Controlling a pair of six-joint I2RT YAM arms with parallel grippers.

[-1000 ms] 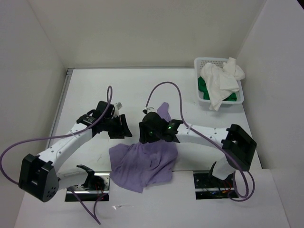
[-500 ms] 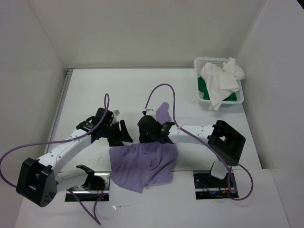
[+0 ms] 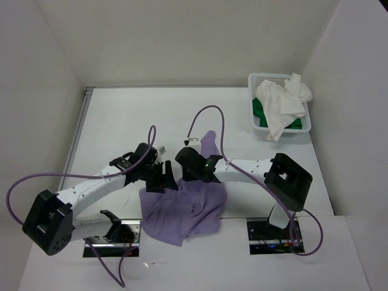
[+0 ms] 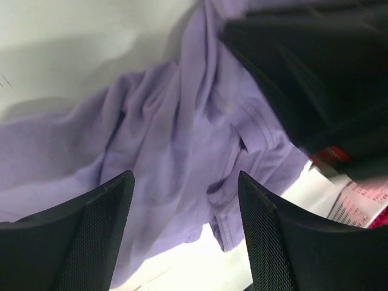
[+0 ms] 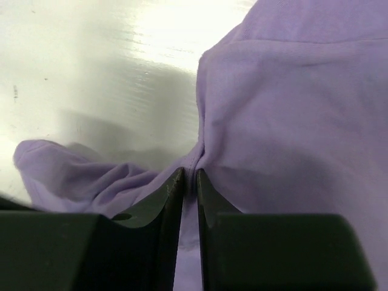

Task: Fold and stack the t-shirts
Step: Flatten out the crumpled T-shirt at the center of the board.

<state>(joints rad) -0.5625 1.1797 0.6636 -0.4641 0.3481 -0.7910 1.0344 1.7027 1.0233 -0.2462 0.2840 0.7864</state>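
Note:
The lavender t-shirt (image 3: 185, 209) lies crumpled on the table near the front edge, one part reaching back under the right arm. My right gripper (image 5: 188, 177) is shut on a pinched fold of the lavender t-shirt (image 5: 291, 103). In the top view the right gripper (image 3: 189, 173) sits at the shirt's back edge. My left gripper (image 4: 185, 182) stands open just above the lavender t-shirt (image 4: 163, 145), nothing between its fingers; it shows over the shirt's back edge, left of the right gripper. The white t-shirt (image 3: 282, 106) and green t-shirt (image 3: 259, 112) lie in the basket.
A white perforated basket (image 3: 306, 124) stands at the back right, close to the right wall. Walls close in the table (image 3: 121, 121) on three sides. Purple cables arc above both arms.
My left gripper has swung right and frontward over the shirt's back edge and opened wider. The right gripper has closed onto a fold of the lavender shirt.

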